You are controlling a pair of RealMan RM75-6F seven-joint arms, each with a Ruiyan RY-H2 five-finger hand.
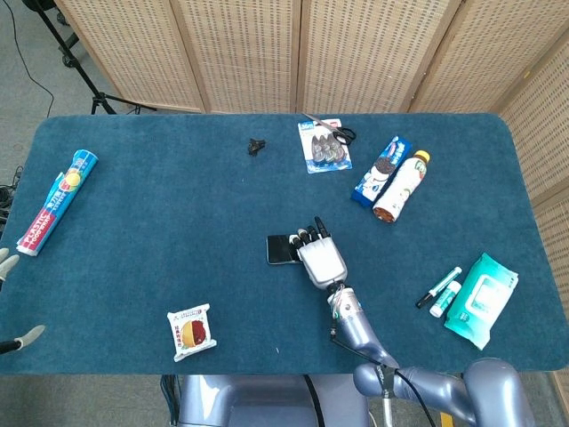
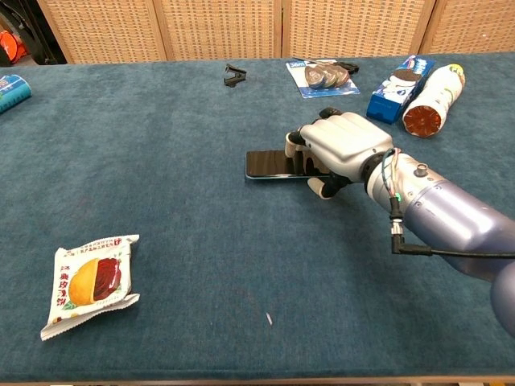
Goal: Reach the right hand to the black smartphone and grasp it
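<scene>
The black smartphone (image 1: 281,250) lies flat on the blue table near the middle, and only its left part (image 2: 269,165) shows. My right hand (image 1: 320,258) covers its right part. In the chest view the right hand (image 2: 342,145) has its fingers curled down over the phone's far edge. The thumb (image 2: 322,188) presses at the near edge, so the hand grips the phone. Of my left hand only pale fingertips (image 1: 25,339) show, spread apart at the left edge of the head view and holding nothing.
A snack packet (image 2: 90,283) lies front left and a long tube box (image 1: 58,201) far left. At the back lie a black clip (image 2: 235,75), a blister pack (image 2: 323,77), a blue cookie pack (image 2: 400,76) and a bottle (image 2: 433,90). Markers (image 1: 440,289) and a wipes pack (image 1: 480,298) lie right.
</scene>
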